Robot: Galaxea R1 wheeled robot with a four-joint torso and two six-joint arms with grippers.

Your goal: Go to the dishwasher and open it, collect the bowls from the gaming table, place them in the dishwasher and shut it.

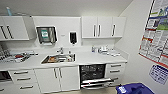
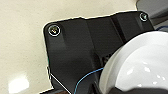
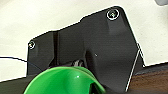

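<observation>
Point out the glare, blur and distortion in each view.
Head view: wide-angle bend in the white upper cabinets, soft blur throughout. Left wrist view: bright highlights on the glossy white bowl, a light patch on the floor. Right wrist view: a small glint on the green bowl.

Left wrist plate (image 2: pixel 82 50) dark and close, right wrist plate (image 3: pixel 100 47) likewise

The dishwasher (image 1: pixel 92 72) stands open, its dark cavity clear from the front above its lowered door. White drawers (image 1: pixel 115 71) flank one side, cabinet doors (image 1: pixel 58 78) the other; a blue object (image 1: pixel 133 89) sits low near the wall
</observation>
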